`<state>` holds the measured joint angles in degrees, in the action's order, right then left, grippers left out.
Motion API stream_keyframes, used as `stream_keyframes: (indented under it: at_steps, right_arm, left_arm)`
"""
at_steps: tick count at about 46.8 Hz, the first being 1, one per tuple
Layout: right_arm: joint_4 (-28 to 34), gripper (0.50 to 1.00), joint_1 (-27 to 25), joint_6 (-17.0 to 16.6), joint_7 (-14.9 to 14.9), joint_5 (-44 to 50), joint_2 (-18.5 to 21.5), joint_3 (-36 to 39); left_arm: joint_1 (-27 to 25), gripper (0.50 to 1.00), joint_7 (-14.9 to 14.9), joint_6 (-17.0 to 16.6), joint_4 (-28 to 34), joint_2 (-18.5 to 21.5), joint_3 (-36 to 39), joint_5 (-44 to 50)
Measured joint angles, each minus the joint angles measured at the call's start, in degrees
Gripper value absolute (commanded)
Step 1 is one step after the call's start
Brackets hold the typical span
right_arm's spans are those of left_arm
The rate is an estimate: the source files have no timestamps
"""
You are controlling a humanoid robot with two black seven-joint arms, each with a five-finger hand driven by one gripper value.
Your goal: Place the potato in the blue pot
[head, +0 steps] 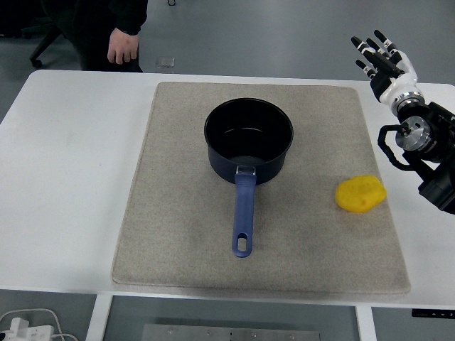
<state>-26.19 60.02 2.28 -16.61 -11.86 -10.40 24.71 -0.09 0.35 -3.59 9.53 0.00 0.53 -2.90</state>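
- The potato [360, 195] is a rounded, bright yellow lump with a smooth skin, a little wider than it is tall; it lies on the right part of the grey-beige mat [178, 234], close to the mat's right edge and well apart from the pot.
- The blue pot [249, 141] stands upright near the mat's middle, dark and glossy inside with nothing in it; its blue handle [243, 220] points toward the table's near edge and ends in a hanging slot.
- The right hand [382, 60] is held above the table's far right corner, fingers spread and grasping nothing — it is up and to the right of the potato, not touching it.
- Bare mat lies between potato and pot, and more to the left of the pot and handle.
- The white table [64, 177] shows a wide free strip on the left — a narrower one on the right.
- A person's hand [123, 48] hangs beyond the far edge at upper left, beside a small clear object [165, 63].
- White cables [28, 328] sit below the near edge at lower left.
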Motion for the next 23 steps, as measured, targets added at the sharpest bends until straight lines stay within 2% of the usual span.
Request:
stream_keyframes:
  at_steps: [23]
  right_arm:
    - [0.0, 0.932, 0.0, -0.1, 0.0, 0.0, -0.5, -0.3]
  left_arm:
    - [0.0, 0.996, 0.0, 0.0, 0.1, 0.0, 0.0, 0.0]
